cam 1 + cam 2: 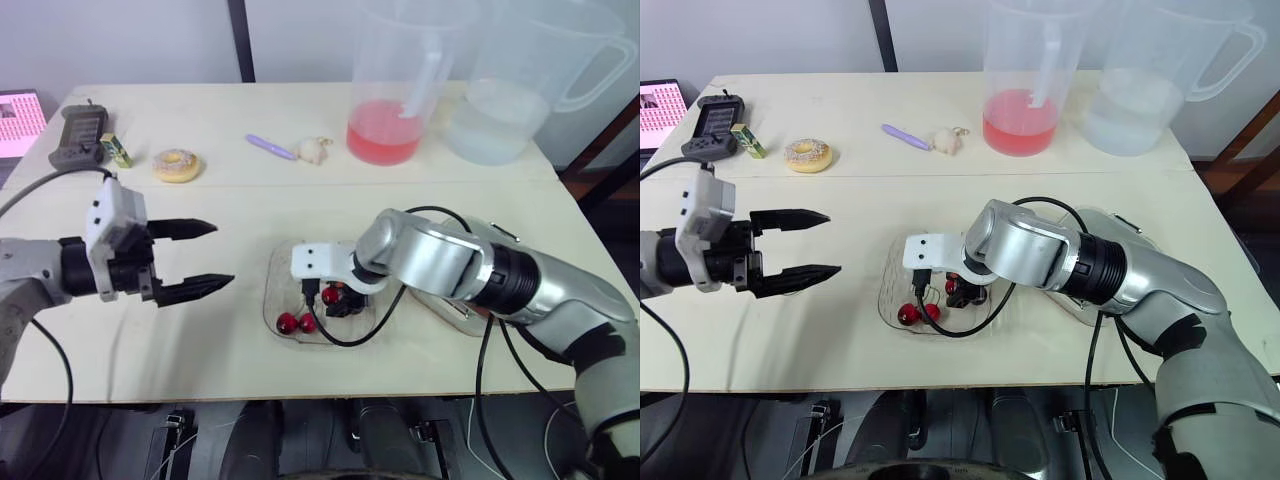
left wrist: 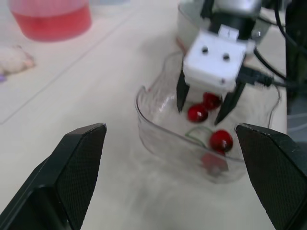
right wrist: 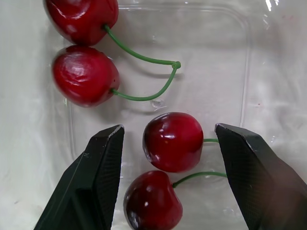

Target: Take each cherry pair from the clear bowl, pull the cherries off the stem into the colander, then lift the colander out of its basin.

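The clear bowl (image 1: 273, 292) sits at the middle front of the table with two cherry pairs in it. My right gripper (image 1: 336, 300) reaches down into the bowl and is open. In the right wrist view its fingers (image 3: 98, 177) straddle one cherry (image 3: 172, 141), with a gap on each side; that cherry's partner (image 3: 152, 201) lies beside it. The other pair (image 3: 85, 74) lies apart, its stems joined. My left gripper (image 1: 205, 258) hovers open and empty, left of the bowl. The colander and basin (image 1: 447, 310) sit right of the bowl, mostly hidden by my right arm.
At the back stand a pitcher of pink liquid (image 1: 385, 130) and a pitcher of water (image 1: 500, 120). A donut (image 1: 178, 165), a purple stick (image 1: 270, 147), a small pale object (image 1: 314, 150), a black device (image 1: 78, 135) and a green box (image 1: 116, 150) lie at the back left.
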